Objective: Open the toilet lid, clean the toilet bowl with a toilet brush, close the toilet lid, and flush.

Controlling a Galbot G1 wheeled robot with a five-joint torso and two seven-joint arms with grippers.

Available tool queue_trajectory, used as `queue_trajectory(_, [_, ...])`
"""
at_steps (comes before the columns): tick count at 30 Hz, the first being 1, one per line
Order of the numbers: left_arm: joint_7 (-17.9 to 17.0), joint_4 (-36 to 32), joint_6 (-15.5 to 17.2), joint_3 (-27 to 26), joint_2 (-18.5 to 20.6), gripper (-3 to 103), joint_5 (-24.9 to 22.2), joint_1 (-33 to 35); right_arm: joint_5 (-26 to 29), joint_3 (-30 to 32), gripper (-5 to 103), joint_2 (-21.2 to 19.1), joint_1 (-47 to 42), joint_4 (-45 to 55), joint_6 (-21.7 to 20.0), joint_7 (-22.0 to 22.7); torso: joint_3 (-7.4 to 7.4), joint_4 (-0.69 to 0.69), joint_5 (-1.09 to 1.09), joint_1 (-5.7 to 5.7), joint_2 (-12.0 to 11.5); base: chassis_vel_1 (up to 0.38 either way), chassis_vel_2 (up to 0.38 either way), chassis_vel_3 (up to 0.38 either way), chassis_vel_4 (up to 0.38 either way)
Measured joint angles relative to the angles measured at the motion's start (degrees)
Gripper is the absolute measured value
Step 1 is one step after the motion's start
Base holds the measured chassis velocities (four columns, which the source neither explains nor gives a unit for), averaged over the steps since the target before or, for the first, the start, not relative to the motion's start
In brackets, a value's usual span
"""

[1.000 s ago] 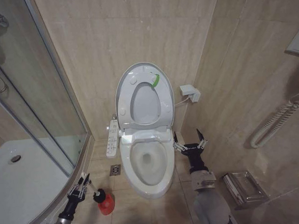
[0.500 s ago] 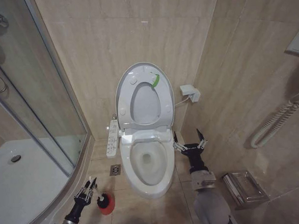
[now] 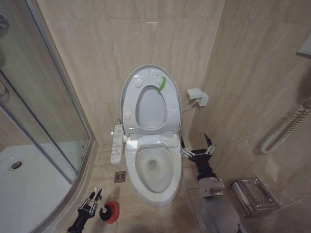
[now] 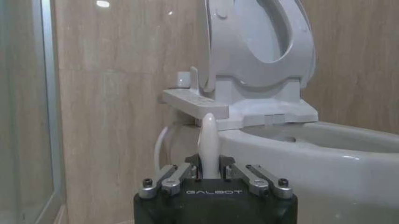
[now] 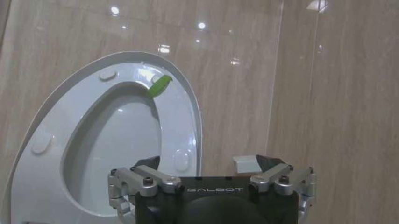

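The toilet lid (image 3: 151, 109) stands upright against the wall, with the white seat ring raised against it. Its underside also faces the right wrist view, toilet lid (image 5: 118, 140). Below it the toilet bowl (image 3: 135, 171) lies uncovered. My left gripper (image 3: 92, 200) is low at the bowl's left and shut on the toilet brush's white handle (image 4: 208, 140). The dark brush head (image 3: 103, 214) is at the left edge of the red cup holder (image 3: 112, 213) on the floor. My right gripper (image 3: 197, 148) hovers open with nothing in it, just right of the bowl. Beside my left gripper (image 4: 210, 175), the bowl's outer wall (image 4: 324, 158) is close.
A glass shower enclosure (image 3: 42, 105) curves along the left. A floor drain (image 3: 120, 176) lies between it and the bowl, and the side button panel (image 3: 116, 143) juts from the seat's left. On the right are a wall box (image 3: 198, 96), a metal holder (image 3: 253, 195) and a coiled hose (image 3: 283, 127).
My left gripper has come down and slightly right with the brush. The brush head has gone from above the red cup to its left edge. The right arm has not moved.
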Motion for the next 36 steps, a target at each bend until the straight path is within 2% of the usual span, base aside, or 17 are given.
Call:
queue_trajectory(14, [0.9, 2.1, 0.0, 0.6, 1.3, 21, 0.5, -3.7, 0.0, 0.0, 100, 0.0, 0.0, 0.0, 0.0, 0.0, 0.0, 0.0, 0.0, 0.0, 0.0, 0.0, 0.0, 0.0, 0.0])
queue_trajectory(36, [2.4, 8.0, 0.0, 2.2, 0.6, 21, -0.8, -7.2, 0.0, 0.0, 100, 0.0, 0.0, 0.0, 0.0, 0.0, 0.0, 0.0, 0.0, 0.0, 0.0, 0.0, 0.0, 0.0, 0.0])
